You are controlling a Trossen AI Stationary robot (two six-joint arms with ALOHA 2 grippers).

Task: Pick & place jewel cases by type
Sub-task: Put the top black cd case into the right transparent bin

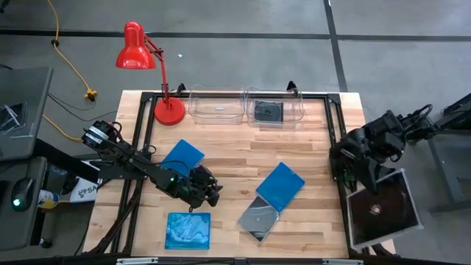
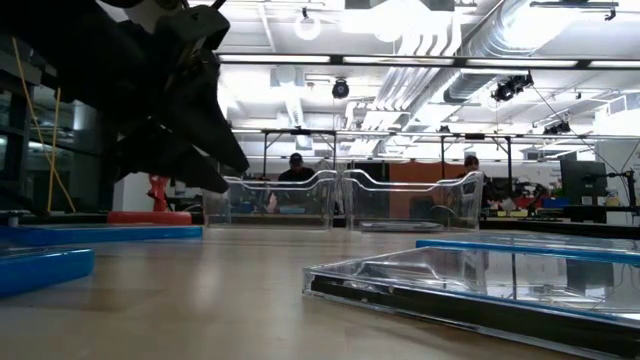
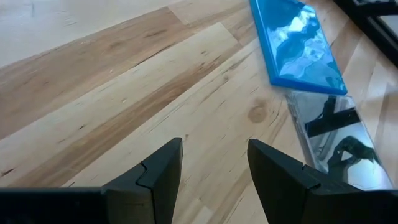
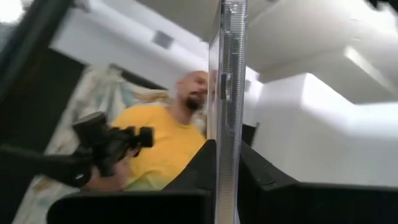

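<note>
Three blue jewel cases (image 1: 182, 156) (image 1: 188, 230) (image 1: 280, 185) lie flat on the wooden table. A dark clear jewel case (image 1: 259, 218) also lies flat, its far corner under the right blue one. My left gripper (image 1: 211, 193) hovers open and low over bare wood between them, with nothing between its fingers (image 3: 158, 177). My right gripper (image 1: 366, 182) is raised at the table's right edge, shut on another dark jewel case (image 1: 383, 210). One more dark case (image 1: 267, 112) lies in the right bin (image 1: 274, 105) at the back. My right gripper pinches the dark case by one edge (image 4: 225, 146) between its two fingers (image 4: 202, 163), one on each flat face. The case is lifted clear, out past the table's right edge. It sticks out beyond the fingers, its broad face (image 1: 384, 213) turned up to the high view.
Two clear bins (image 1: 217, 105) (image 1: 274, 105) stand side by side at the far edge, the left one with nothing in it. A red desk lamp (image 1: 158, 73) stands at the far left corner. Bare wood lies at the table's middle. A person in a yellow shirt (image 4: 158, 140) shows beyond the table.
</note>
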